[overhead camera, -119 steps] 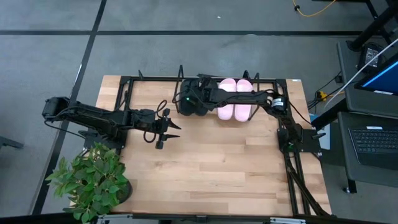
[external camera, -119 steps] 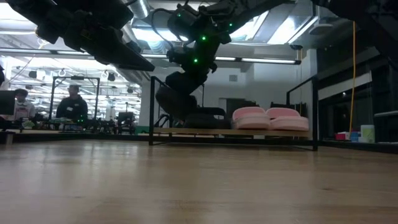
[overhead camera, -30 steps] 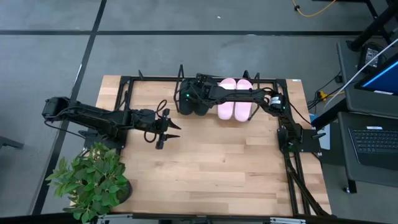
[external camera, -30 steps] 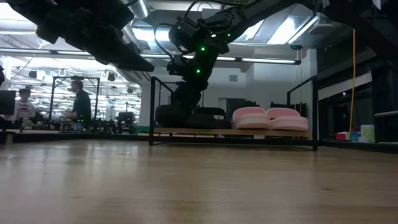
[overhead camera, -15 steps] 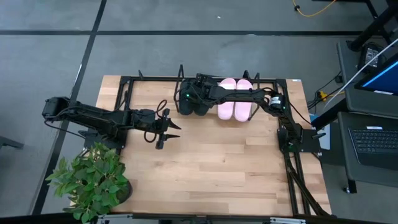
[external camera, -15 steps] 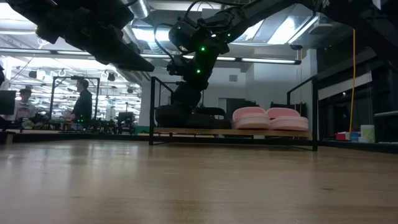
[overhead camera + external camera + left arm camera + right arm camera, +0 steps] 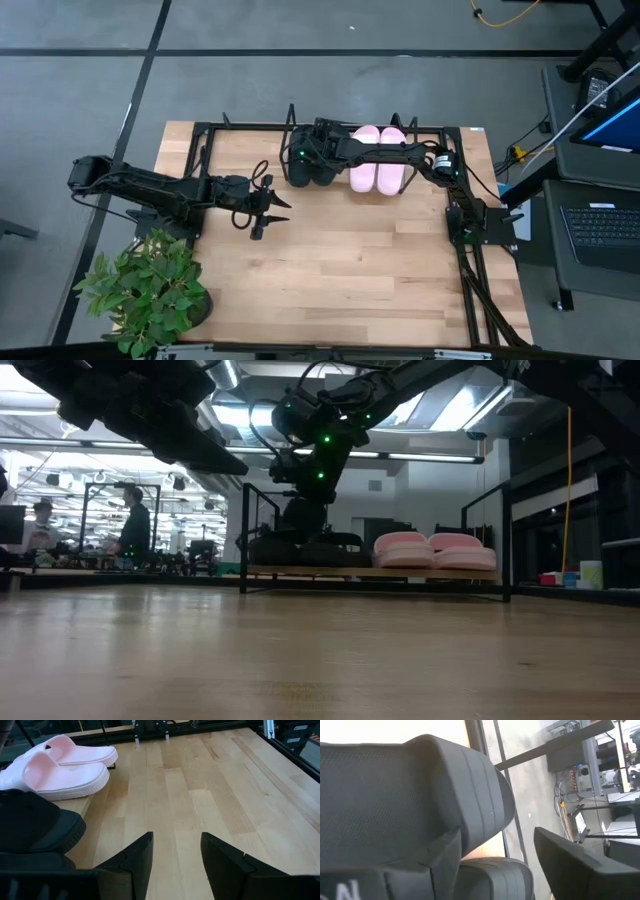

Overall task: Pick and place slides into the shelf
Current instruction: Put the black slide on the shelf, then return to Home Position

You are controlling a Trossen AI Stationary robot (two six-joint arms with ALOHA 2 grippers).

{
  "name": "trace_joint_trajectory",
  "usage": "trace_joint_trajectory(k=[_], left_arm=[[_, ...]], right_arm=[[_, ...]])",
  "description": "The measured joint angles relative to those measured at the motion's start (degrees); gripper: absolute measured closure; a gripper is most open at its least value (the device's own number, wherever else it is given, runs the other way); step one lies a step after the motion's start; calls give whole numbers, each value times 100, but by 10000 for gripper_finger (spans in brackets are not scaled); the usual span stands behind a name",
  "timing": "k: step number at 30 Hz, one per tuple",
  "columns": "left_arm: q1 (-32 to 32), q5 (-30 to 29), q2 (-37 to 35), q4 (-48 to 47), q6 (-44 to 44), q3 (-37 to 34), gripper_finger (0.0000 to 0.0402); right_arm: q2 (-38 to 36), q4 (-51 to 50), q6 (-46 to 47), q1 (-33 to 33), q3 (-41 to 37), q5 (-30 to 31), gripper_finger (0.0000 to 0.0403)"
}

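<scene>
Two black slides [image 7: 312, 172] lie side by side on the shelf [image 7: 240, 150] at the table's far edge, with two pale pink slides [image 7: 378, 162] right of them, soles down on the tilted board [image 7: 420, 572]. My right gripper [image 7: 303, 156] hangs open over the black pair, its fingers standing on either side of one black slide's strap [image 7: 395, 795]; the second black slide [image 7: 490, 877] lies beyond. My left gripper [image 7: 272, 208] waits open above the bare tabletop, left of centre, with nothing between its fingers [image 7: 176, 850]. My right gripper comes at the black slide's strap from above. One finger [image 7: 385, 875] lies close along the strap's side [image 7: 445, 820]; I cannot tell whether it touches. The other finger [image 7: 570, 865] stands clear, with a gap between it and the strap. The slide rests on the shelf board.
A potted plant [image 7: 150, 290] stands at the table's near left corner. The shelf's thin black wire frame [image 7: 243, 535] rises around the board. The right arm's base [image 7: 470, 215] sits at the table's right edge. People [image 7: 132, 525] stand in the room behind.
My right gripper was closed and has opened over the black slide; the slide stays lying on the shelf board beside the other black one.
</scene>
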Motion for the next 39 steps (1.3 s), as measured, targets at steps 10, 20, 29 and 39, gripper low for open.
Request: trace_joint_trajectory(k=[10,20,29,39], left_arm=[[0,0,0,0,2,0,244],[1,0,1,0,23,0,244],[0,-2,1,223,24,0,244],[96,-149,-141,237,24,2,245]], right_arm=[[0,-594,122,166,514,150,153],[0,-2674,1313,480,1492,-439,181],[-13,-3154,1994,761,2115,-1677,380],[-59,-3751,2471,1545,2131,-852,399]])
